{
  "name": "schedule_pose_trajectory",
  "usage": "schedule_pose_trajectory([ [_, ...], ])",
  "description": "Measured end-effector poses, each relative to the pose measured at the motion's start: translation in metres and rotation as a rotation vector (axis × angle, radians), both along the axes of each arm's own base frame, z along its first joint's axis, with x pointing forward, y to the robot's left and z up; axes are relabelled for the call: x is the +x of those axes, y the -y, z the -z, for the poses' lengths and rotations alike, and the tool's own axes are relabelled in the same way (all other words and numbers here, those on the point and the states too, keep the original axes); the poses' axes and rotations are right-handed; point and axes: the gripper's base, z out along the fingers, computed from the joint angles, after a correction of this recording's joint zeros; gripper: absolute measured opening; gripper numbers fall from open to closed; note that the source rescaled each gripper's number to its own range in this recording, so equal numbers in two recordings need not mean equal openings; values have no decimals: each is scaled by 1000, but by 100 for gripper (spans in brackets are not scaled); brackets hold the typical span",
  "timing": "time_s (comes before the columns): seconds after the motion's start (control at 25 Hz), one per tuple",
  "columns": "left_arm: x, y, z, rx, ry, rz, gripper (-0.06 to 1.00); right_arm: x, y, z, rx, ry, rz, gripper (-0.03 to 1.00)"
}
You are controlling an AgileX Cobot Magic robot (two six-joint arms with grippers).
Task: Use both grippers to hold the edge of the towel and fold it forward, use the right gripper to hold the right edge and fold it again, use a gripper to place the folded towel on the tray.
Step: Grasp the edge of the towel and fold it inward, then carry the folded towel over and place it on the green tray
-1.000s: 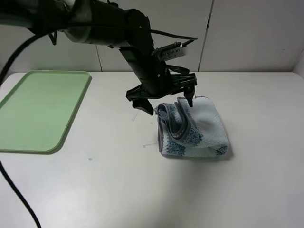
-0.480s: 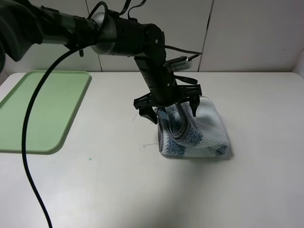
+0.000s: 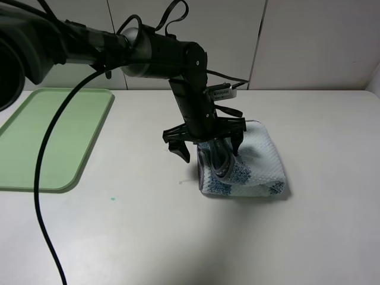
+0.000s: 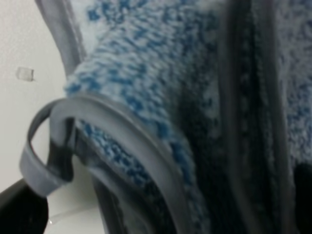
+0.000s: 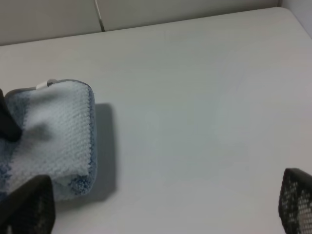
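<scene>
The towel lies folded into a thick bundle right of the table's middle, blue-and-white pile up, its grey hem curling along the left side. My left gripper has reached across and hangs open over that left side, one finger outside the bundle and the other over its top. The left wrist view is filled with towel and a loop of hem. In the right wrist view my right gripper is open, well off from the towel. The green tray sits at the far left.
The white table runs up to a white panelled wall behind. A black cable from the left arm hangs over the table's left front. A small green speck lies near the tray.
The left gripper has come down from just above the towel and now straddles its left folded side, still open. The towel has not moved.
</scene>
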Motion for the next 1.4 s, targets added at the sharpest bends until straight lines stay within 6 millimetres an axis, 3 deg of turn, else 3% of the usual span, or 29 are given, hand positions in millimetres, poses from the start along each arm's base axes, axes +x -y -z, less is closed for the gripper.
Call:
schedule_pose_trajectory([
  [0.4, 2, 5, 25, 0, 7, -6, 100, 0, 0, 0, 0, 1, 0, 100],
  [0.8, -1, 20, 30, -52, 78, 6, 97, 0, 0, 0, 0, 1, 0, 100],
  [1.04, 0, 24, 34, -76, 81, -8, 68, 0, 0, 0, 0, 1, 0, 100],
  [1.28, 1, 25, 37, -86, 82, -17, 25, 0, 0, 0, 0, 0, 0, 100],
  [1.4, 1, 25, 37, -87, 81, -18, 20, 0, 0, 0, 0, 0, 0, 100],
])
